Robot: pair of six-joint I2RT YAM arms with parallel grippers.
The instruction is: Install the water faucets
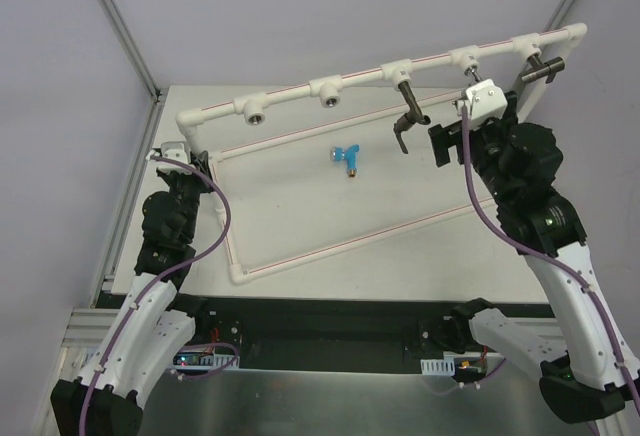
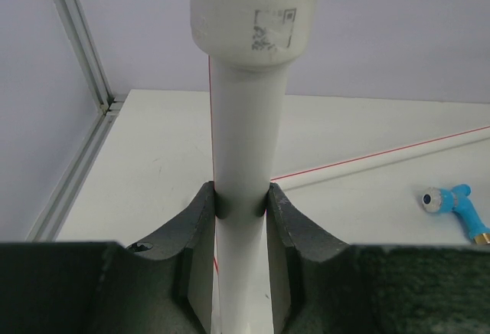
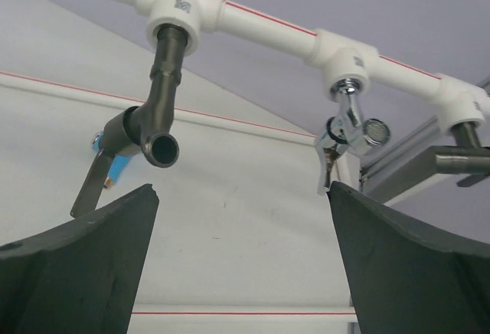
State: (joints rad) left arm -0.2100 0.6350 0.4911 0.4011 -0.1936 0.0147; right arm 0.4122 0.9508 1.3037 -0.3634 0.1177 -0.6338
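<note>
A dark grey water faucet (image 1: 405, 108) (image 3: 157, 112) with a bent spout and lever hangs screwed into a socket of the white pipe frame (image 1: 300, 89). To its right a chrome faucet (image 3: 348, 129) sits in the neighbouring socket, and a third dark one (image 1: 540, 66) is at the frame's far right end. A blue-handled faucet (image 1: 347, 158) (image 2: 459, 207) lies loose on the table inside the frame. My right gripper (image 1: 462, 128) (image 3: 241, 188) stands wide open and empty just below the dark grey and chrome faucets. My left gripper (image 1: 182, 156) (image 2: 241, 200) is shut on the frame's left upright pipe (image 2: 241, 135).
Two round threaded sockets (image 1: 255, 111) (image 1: 328, 93) on the frame's top bar hold nothing. The frame's lower pipes (image 1: 340, 241) lie across the white table. An aluminium rail (image 1: 130, 216) runs along the table's left edge.
</note>
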